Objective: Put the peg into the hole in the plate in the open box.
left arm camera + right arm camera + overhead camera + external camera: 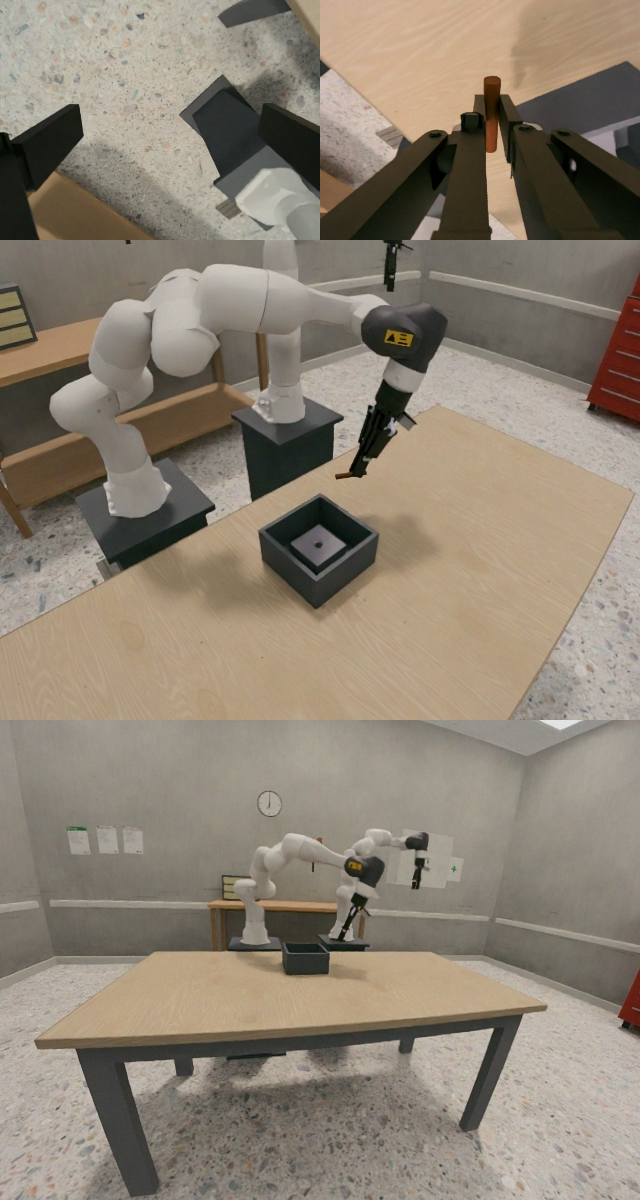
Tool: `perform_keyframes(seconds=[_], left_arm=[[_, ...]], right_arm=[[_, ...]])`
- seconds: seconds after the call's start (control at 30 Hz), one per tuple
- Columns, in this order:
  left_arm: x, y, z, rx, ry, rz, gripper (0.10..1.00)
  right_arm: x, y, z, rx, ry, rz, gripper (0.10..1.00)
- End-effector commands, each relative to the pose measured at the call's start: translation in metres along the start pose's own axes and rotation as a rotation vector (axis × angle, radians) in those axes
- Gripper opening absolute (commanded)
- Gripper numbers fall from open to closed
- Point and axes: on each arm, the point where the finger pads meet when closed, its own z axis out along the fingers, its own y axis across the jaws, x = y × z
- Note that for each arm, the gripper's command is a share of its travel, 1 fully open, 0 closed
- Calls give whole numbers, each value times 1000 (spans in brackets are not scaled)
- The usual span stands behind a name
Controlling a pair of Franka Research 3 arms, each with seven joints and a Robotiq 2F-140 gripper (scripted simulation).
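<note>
The brown peg is held by my right gripper, which is shut on it. In the top view the peg lies nearly level and sticks out left of the fingertips, above and behind the box. The dark open box stands on the table. The grey plate with its small hole shows at the box bottom in the top view. My left gripper is open and empty, high up and away from the box.
The box walls rise around the plate on all sides. The wooden table extends around the box. The two arm pedestals stand behind the table. A wooden bench stands by the wall, and a red cabinet stands at the far right.
</note>
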Motion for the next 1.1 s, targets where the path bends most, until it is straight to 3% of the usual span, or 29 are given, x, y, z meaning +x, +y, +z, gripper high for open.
perform_keyframes(seconds=[0.0, 0.37, 1.07], left_arm=[[-1, 1, -1, -4, 3, -5, 1000], [-1, 1, -1, -4, 3, -5, 1000], [-1, 1, -1, -4, 3, -5, 1000]], right_arm=[[4, -17, -1, 4, 10, 32, 99], [5, -36, -2, 4, 10, 32, 99], [5, -37, -2, 4, 10, 32, 99]])
